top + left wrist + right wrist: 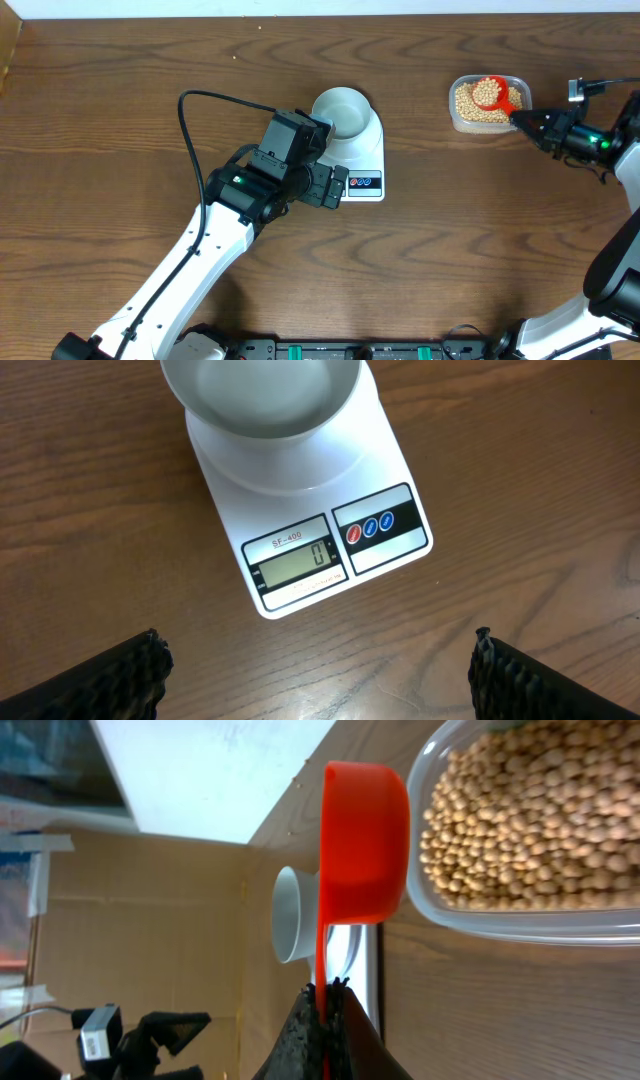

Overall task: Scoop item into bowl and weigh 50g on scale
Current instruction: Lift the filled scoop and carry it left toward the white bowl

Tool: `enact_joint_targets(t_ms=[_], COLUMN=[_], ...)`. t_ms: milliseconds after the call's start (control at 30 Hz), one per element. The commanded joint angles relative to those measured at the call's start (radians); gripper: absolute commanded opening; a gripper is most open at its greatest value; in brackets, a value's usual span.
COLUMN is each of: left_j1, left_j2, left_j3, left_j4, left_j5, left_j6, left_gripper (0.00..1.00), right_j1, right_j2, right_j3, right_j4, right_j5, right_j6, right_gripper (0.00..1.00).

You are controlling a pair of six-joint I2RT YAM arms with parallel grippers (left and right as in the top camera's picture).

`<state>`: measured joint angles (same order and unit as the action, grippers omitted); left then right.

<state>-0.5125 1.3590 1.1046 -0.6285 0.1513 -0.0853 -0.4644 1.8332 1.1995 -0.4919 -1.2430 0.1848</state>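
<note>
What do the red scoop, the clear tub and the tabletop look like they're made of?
The red scoop looks like moulded plastic: smooth, uniform colour, slight sheen. The clear tub is probably thin transparent plastic; the beans show through its wall. The tabletop is dark wood or wood-look laminate; only the grain shows.

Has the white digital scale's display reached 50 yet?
No, the grey LCD display on the flat white rectangular kitchen scale reads 0, and the small pale round bowl on it is empty.
</note>
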Motion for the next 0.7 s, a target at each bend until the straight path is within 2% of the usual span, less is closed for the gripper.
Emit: enact_joint_targets(t_ms=[0,667], left_j1=[-0.002,-0.002], left_j2=[0.006,0.006], left_j3=[-0.008,-0.008], left_j4=[-0.004,-0.004], left_j5=[-0.006,-0.006], left_j6=[-0.002,-0.002], left_gripper=[0.97,0.97], right_j1=[0.034,0.275], right_j2=[-0.029,-0.062], right_j3=[-0.005,-0.005], right_j4=[-0.004,-0.014], right_j5=[-0.074,-0.042], right_j6=[-0.045,-0.039], right_gripper=[0.01,0.01])
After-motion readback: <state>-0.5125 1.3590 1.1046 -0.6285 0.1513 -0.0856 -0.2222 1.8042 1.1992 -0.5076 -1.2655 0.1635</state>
